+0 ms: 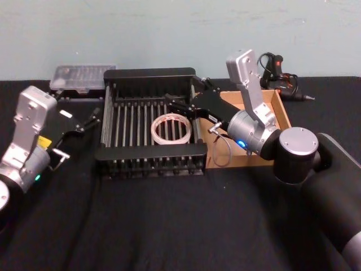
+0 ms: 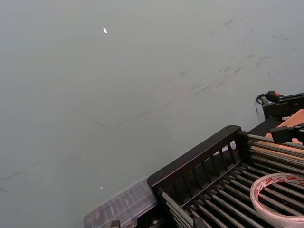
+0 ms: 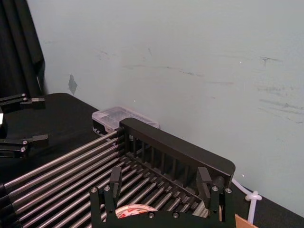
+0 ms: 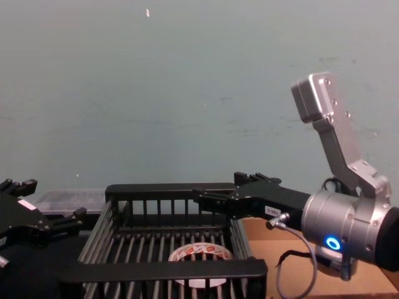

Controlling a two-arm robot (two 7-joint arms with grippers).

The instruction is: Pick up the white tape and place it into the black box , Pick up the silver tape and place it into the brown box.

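White tape [image 1: 171,129] lies flat on the round metal floor bars of the black box [image 1: 148,151], toward its right half; you can read red-and-white printing on the inner core, and the ring is thin and wide. Starting at your left, the left gripper [image 1: 80,121] hangs over the black tablecloth [image 1: 169,226] just outside the crate's left wall, its slim black fingers spread with nothing between them. Behind it a clear plastic case [image 1: 82,77] with a ribbed lid rests against the wall. The crate itself is matte black with slatted sides and thick flat top rails. Moving right, the right gripper [image 1: 174,104] reaches in over the crate's right rail, above the white ring, its flat black fingers parted and not touching it. Beyond that, the brown box [image 1: 282,116], shallow plain cardboard, sits touching the crate's right side. The wall [image 1: 180,34] behind is pale green and scuffed.
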